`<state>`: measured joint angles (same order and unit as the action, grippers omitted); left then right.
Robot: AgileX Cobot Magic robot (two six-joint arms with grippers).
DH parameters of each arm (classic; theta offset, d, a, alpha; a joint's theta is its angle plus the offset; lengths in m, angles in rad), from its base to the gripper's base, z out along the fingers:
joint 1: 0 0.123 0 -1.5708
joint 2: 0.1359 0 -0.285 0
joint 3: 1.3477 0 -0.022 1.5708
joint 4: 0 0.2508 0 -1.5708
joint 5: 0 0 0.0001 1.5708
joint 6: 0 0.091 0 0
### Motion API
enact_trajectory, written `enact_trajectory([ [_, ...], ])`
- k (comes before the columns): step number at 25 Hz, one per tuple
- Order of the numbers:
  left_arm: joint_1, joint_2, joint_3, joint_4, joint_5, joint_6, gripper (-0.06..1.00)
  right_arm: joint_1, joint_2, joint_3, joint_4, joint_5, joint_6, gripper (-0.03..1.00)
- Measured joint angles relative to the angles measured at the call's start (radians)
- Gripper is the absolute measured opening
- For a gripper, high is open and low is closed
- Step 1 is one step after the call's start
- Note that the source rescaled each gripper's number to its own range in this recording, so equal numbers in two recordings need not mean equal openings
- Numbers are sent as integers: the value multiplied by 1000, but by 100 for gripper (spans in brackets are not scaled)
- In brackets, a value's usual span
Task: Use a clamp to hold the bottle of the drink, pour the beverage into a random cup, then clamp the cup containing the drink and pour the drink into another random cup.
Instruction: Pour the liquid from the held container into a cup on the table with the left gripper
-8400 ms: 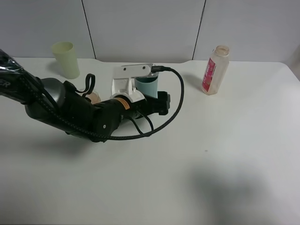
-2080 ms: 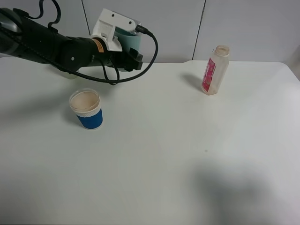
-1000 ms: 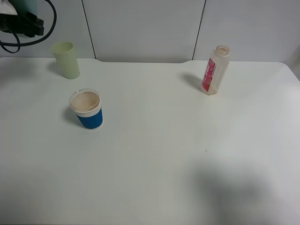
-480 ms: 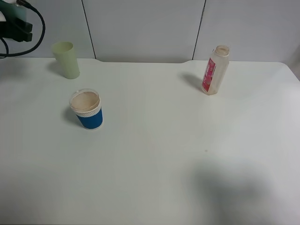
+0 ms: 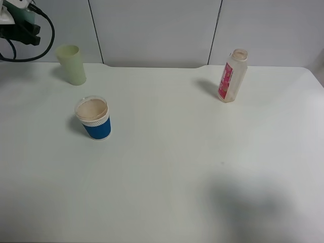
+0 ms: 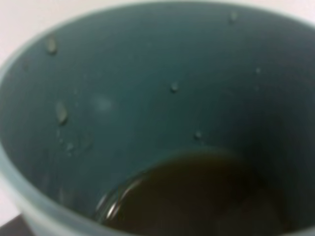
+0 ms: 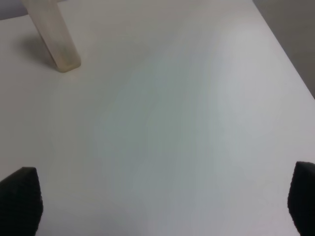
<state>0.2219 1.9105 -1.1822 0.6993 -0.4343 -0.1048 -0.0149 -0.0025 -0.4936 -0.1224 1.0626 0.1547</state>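
The bottle of the drink stands upright at the back right of the white table; it also shows as a pale column in the right wrist view. My left gripper hangs at the far back-left corner, above the table, shut on the teal cup containing the drink. The left wrist view looks straight into that cup, with dark liquid pooled low inside and droplets on its wall. My right gripper is open over bare table, its black fingertips wide apart and away from the bottle.
A blue paper cup with a white rim stands left of centre and holds pale brownish drink. A pale yellow-green tumbler stands at the back left, just below the left gripper. A grey panelled wall backs the table.
The left arm has lifted the teal cup from the table's middle and carried it up to the back-left corner. Over the last second it shifted only slightly. The right gripper stayed open.
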Motion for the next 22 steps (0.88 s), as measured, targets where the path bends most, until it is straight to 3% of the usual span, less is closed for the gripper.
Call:
enact_trajectory([
  [6, 0, 45, -72, 3, -1, 8, 0, 0, 0, 0, 0, 0, 0, 100],
  [22, 37, 140, -117, 7, 9, 162, 0, 0, 0, 0, 0, 0, 0, 100],
])
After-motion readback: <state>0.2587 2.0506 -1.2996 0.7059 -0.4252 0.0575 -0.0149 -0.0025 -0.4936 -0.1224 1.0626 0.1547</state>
